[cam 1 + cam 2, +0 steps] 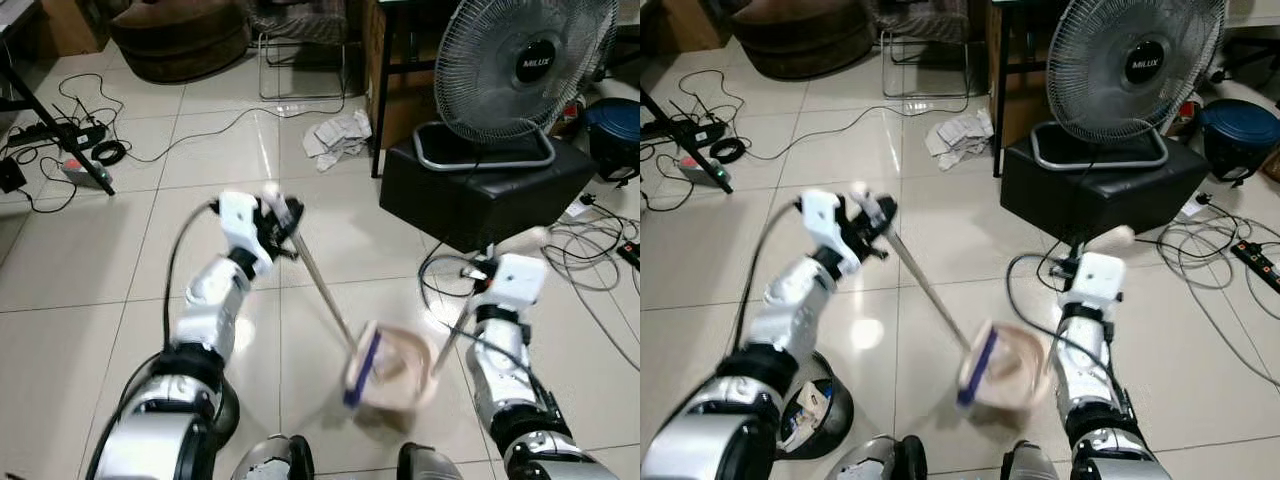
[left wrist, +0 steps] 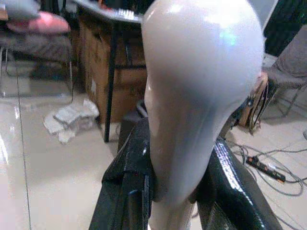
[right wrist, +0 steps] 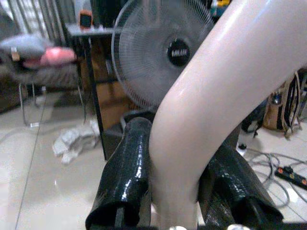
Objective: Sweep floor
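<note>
My left gripper (image 1: 283, 216) is shut on the top of a cream broom handle (image 2: 201, 96). The thin broom shaft (image 1: 322, 285) slants down to a brush head with blue bristles (image 1: 360, 372). That head rests against a beige dustpan (image 1: 405, 372) on the tiles just before my feet. My right gripper (image 1: 492, 264) is shut on the dustpan's cream handle (image 3: 216, 96), which rises to the right of the pan. Black fingers (image 3: 127, 177) press both sides of it. Crumpled white paper (image 1: 337, 136) lies on the floor farther ahead.
A standing fan (image 1: 525, 70) sits on a black box (image 1: 480, 192) ahead right, with cables (image 1: 590, 250) trailing around it. More cables and a power strip (image 1: 60, 135) lie far left. A chair frame (image 1: 300, 60) and a brown cushion (image 1: 180, 35) stand behind. A dark round bin (image 1: 815, 405) is by my left leg.
</note>
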Available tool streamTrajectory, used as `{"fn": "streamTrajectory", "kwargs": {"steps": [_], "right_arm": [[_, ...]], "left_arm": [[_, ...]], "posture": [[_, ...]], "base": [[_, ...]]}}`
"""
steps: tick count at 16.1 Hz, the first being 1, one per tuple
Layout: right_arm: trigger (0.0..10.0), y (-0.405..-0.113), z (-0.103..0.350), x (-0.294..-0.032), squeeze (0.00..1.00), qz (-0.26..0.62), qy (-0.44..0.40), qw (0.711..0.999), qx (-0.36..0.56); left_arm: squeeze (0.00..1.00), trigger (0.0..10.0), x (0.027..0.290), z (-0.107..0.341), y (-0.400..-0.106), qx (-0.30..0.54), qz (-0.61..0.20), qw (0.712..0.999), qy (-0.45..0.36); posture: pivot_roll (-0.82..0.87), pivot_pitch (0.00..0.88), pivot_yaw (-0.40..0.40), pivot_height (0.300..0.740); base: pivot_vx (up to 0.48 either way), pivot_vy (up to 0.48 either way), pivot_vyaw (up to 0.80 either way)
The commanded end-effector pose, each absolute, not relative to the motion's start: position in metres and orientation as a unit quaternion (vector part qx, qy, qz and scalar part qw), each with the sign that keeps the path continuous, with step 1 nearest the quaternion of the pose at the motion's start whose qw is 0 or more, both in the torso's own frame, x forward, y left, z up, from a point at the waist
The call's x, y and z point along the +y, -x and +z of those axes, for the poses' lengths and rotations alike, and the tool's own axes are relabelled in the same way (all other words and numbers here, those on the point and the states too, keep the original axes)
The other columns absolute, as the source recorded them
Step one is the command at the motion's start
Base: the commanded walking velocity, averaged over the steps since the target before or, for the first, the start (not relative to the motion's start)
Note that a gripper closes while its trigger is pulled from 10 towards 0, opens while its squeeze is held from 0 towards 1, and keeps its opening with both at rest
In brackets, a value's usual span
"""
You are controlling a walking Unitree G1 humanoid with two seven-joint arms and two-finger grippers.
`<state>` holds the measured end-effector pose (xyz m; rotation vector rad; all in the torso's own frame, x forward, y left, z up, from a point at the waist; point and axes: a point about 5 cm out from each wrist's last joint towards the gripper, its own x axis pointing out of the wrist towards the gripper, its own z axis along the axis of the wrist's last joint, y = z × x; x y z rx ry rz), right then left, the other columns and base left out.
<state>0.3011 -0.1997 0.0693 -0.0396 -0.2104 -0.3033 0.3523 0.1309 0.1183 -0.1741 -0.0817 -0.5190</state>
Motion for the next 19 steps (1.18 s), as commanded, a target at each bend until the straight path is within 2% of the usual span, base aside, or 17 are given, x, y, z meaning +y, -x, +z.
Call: {"fn": "streamTrajectory", "kwargs": {"steps": [1, 5, 8, 10, 13, 19], "right_arm": [[10.0, -0.304, 0.085, -0.2, 0.0, -0.152, 0.003, 0.976, -0.153], [10.0, -0.303, 0.091, -0.206, 0.0, -0.155, -0.013, 0.973, -0.172], [10.0, -0.298, 0.089, -0.212, 0.0, -0.168, -0.025, 0.97, -0.172], [10.0, -0.296, 0.09, -0.216, 0.0, -0.174, -0.029, 0.969, -0.175], [10.0, -0.294, 0.093, -0.221, 0.0, -0.181, -0.028, 0.967, -0.177], [10.0, -0.296, 0.135, -0.235, 0.0, -0.21, -0.06, 0.95, -0.221]], "left_arm": [[0.0, 10.0, 0.137, 0.128, -0.356, -0.059, -0.256, 0.962, 0.077], [0.0, 10.0, 0.16, 0.137, -0.363, -0.07, -0.215, 0.973, 0.036], [0.0, 10.0, 0.191, 0.145, -0.368, -0.078, -0.141, 0.987, 0.012], [0.0, 10.0, 0.2, 0.146, -0.369, -0.075, -0.134, 0.988, 0.007], [0.0, 10.0, 0.193, 0.13, -0.362, -0.053, -0.149, 0.987, -0.002], [0.0, 10.0, 0.186, 0.085, -0.334, -0.008, -0.142, 0.99, 0.021]], "posture": [[0.02, 0.046, 0.101, 0.74], [0.0, 0.032, 0.099, 0.74], [0.0, 0.027, 0.103, 0.74], [0.0, 0.02, 0.102, 0.74], [-0.01, 0.015, 0.103, 0.74], [-0.04, 0.013, 0.099, 0.74]], "base": [[0.0, 0.0, 0.0], [0.0, 0.0, 0.0], [0.0, 0.0, 0.0], [0.0, 0.0, 0.0], [0.0, 0.0, 0.0], [0.0, 0.0, 0.0]]}}
